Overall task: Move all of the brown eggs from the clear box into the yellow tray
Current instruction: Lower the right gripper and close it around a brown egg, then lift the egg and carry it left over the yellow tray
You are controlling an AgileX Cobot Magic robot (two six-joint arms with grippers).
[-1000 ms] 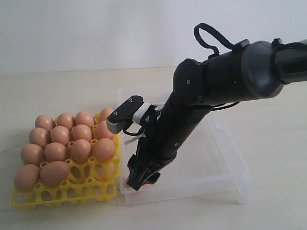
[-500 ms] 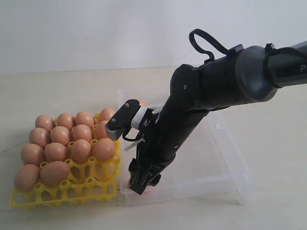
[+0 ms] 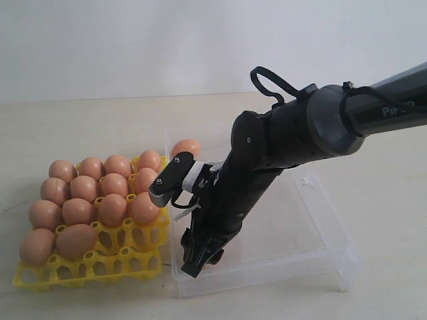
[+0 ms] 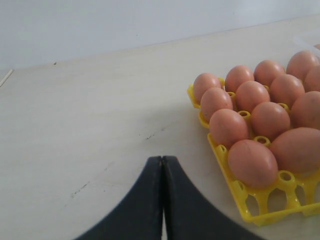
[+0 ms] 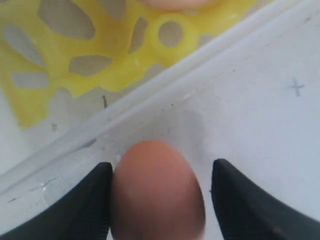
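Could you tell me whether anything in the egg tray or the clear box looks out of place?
One brown egg in the yellow tray lies sideways, seemingly across two cups; its neighbours sit upright. Nothing looks cracked or spilled.

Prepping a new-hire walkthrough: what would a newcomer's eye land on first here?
The black right arm dominates the exterior view, its gripper down in the near left corner of the clear box, jaws open around a brown egg. Left of the box, the yellow tray is mostly filled with eggs, only its nearest cups empty. One more egg lies at the box's far left corner.
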